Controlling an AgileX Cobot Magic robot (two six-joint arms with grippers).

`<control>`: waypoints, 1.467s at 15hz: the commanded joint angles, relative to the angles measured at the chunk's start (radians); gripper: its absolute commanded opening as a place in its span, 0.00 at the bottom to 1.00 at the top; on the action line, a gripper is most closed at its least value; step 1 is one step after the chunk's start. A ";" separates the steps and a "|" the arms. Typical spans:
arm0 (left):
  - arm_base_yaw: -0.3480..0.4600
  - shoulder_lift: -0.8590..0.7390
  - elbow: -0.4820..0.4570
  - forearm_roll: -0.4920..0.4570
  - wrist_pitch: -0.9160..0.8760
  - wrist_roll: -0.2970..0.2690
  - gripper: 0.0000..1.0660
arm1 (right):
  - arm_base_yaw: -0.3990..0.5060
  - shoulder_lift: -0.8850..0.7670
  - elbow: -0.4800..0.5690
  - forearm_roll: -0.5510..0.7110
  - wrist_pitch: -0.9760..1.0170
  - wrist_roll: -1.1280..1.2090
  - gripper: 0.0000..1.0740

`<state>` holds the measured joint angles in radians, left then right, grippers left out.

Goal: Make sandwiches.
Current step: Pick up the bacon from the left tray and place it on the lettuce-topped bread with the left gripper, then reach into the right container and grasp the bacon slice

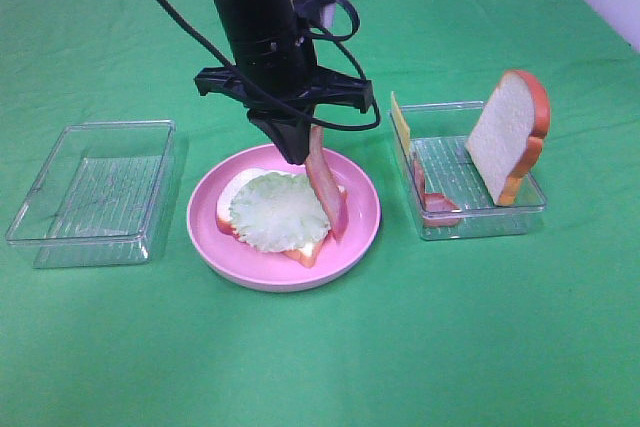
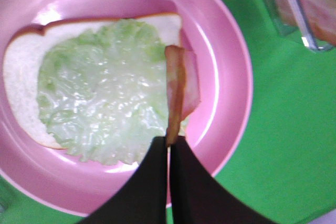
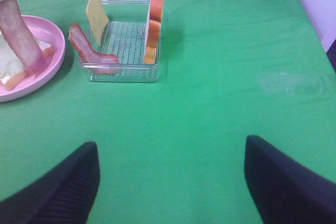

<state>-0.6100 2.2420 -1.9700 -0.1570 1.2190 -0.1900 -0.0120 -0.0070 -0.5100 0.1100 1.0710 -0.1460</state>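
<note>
On the pink plate point(image 1: 362, 232) lies a white bread slice point(image 2: 21, 61) topped with pale green lettuce point(image 1: 278, 209). My left gripper point(image 1: 300, 150) hangs over the plate, shut on the upper end of a pink-red bacon strip point(image 1: 323, 175). The strip dangles down, its lower end at the lettuce's right edge. In the left wrist view the fingertips point(image 2: 157, 153) pinch the bacon strip point(image 2: 181, 85) above the lettuce point(image 2: 100, 103). My right gripper point(image 3: 170, 182) stands open over bare green cloth, away from the food.
A clear tray point(image 1: 480, 217) to the right of the plate holds an upright bread slice point(image 1: 508, 135), a yellow cheese slice point(image 1: 400, 122) and another bacon strip point(image 1: 436, 204). An empty clear tray point(image 1: 95, 192) lies on the left.
</note>
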 commanded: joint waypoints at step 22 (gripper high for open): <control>-0.002 -0.376 0.009 0.191 0.067 -0.097 0.78 | -0.004 -0.013 0.004 0.000 -0.009 -0.013 0.68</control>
<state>-0.6100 1.8900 -1.9650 0.0310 1.2210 -0.2830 -0.0120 -0.0070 -0.5100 0.1100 1.0710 -0.1460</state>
